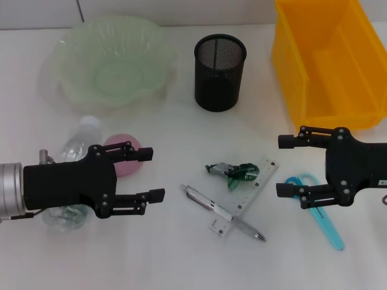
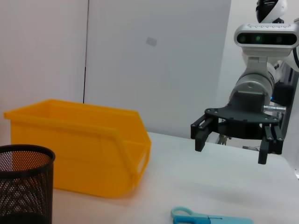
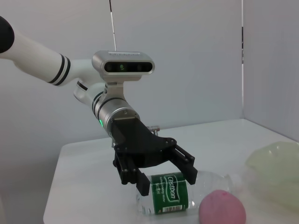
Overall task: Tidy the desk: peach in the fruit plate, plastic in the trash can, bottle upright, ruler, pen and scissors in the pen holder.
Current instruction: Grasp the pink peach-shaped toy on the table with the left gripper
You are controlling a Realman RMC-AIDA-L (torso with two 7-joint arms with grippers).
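A pink peach and a clear bottle lying on its side are at the left, partly under my left gripper, which hovers open over them. The right wrist view also shows that left gripper, the bottle and the peach. Green plastic rests on a white ruler, with a silver pen across it. Blue scissors lie partly under my right gripper, open and empty. The left wrist view shows the right gripper above the scissors.
A pale green fruit plate stands at the back left, a black mesh pen holder at the back centre, and a yellow bin at the back right. The bin and holder also appear in the left wrist view.
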